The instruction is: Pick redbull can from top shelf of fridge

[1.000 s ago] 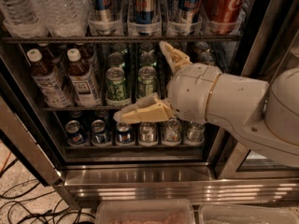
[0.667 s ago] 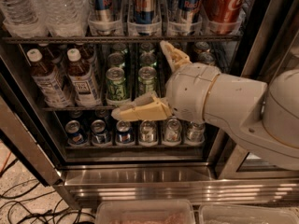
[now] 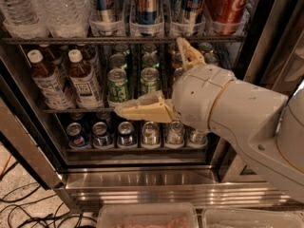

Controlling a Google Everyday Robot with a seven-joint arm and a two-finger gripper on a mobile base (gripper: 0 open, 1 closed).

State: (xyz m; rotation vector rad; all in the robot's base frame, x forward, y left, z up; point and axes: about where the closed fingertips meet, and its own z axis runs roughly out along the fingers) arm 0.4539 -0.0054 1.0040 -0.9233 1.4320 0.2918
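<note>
Pick barely begun.
The cream two-finger gripper (image 3: 149,76) is held spread, empty, mid-frame; the slim blue-and-silver redbull can (image 3: 146,6) above seems untouched.

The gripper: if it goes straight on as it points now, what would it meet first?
Probably the green cans on the middle shelf: the gripper, jaws open, faces that row, below the top shelf with the redbull can. Depth is unclear.

The upper edge cuts off every redbull can (image 3: 147,6) on the top shelf (image 3: 71,40). The claw (image 3: 148,76), fingers spread before the middle shelf (image 3: 76,110), partly hides some cans (image 3: 207,47) behind it.
</note>
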